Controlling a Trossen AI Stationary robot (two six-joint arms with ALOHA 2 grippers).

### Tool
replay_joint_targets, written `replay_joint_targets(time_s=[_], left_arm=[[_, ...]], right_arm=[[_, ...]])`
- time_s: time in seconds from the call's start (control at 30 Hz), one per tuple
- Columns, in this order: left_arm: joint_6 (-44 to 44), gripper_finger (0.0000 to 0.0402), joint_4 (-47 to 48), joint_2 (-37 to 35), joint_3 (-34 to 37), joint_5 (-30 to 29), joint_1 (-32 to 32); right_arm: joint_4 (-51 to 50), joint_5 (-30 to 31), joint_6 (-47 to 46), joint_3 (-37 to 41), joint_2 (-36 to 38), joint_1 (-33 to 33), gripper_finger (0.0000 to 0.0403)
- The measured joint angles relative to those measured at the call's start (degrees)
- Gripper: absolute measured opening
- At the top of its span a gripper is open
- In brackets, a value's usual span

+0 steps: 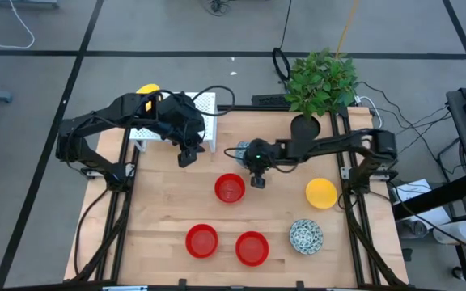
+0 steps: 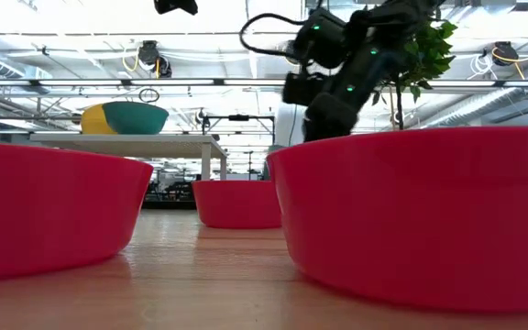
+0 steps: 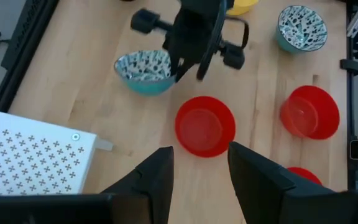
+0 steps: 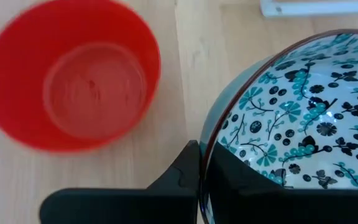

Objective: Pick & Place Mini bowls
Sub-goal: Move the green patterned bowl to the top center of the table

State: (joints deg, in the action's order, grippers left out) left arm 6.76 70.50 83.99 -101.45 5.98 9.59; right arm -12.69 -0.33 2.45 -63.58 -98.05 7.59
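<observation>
Patterned bowl (image 4: 303,124) gripped at its rim by right gripper (image 4: 204,180).

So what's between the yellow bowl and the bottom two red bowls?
In the high view, a patterned bowl sits between the yellow bowl and the nearer red bowl; the other red bowl lies farther left.

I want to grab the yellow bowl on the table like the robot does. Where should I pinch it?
Probably pinch the rim of the yellow bowl, coming straight down from above. It sits upright with its open mouth facing up, so one finger can go inside and one outside the thin wall. The side facing the table's middle looks free; the table's frame runs close along its other side.
</observation>
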Motion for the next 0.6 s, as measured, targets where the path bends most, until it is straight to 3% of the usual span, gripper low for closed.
replay_joint_targets(time_s=[0.33,0.6], left_arm=[[1.3,0.0154,0.1,0.0,0.0,0.0,-0.4],[1.3,0.0154,2.1,0.0,0.0,-0.1,-0.6]], right_arm=[[-9.1,0.2,1.3,-11.1,-9.6,0.1,0.0004],[-6.6,0.4,-0.5,-11.8,-10.9,-0.2,0.0028]])
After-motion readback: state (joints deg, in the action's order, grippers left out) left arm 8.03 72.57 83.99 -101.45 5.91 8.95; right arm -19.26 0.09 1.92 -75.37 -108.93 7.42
